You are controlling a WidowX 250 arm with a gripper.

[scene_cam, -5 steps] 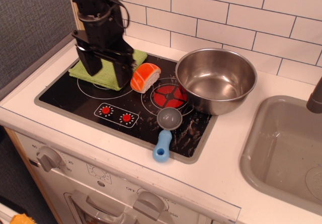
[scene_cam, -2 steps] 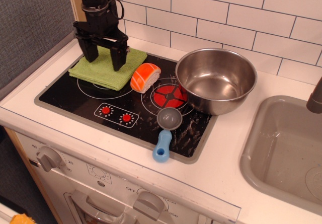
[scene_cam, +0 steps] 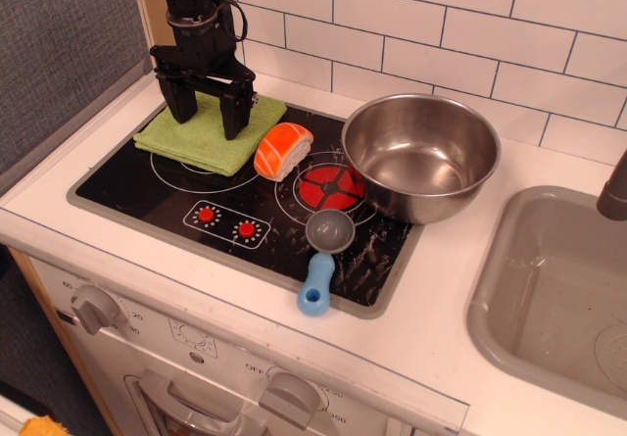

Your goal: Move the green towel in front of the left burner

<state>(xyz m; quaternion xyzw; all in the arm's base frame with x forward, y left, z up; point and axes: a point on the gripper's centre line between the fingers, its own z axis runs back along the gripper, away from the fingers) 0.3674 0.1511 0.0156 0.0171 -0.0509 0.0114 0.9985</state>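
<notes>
Sank a little and drifted toward the tiled wall since a second ago, gripper [scene_cam: 208,116] with fingers spread wide, holding nothing. Lay flat just beneath those fingertips, green towel [scene_cam: 208,130], over the far left corner of the black cooktop [scene_cam: 147,196] (covering most of the left burner [scene_cam: 181,173]), beside the salmon sushi piece [scene_cam: 282,150].

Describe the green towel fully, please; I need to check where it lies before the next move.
The green towel is a lime-green, roughly square cloth, soft-looking, apparently folded, lying flat. It covers the back of the left burner's white rings, its far corner spilling onto the white counter. The gripper stands over it, open, one finger toward each side; whether the tips touch the cloth cannot be told. The salmon sushi piece sits at its right edge, seemingly touching.
</notes>
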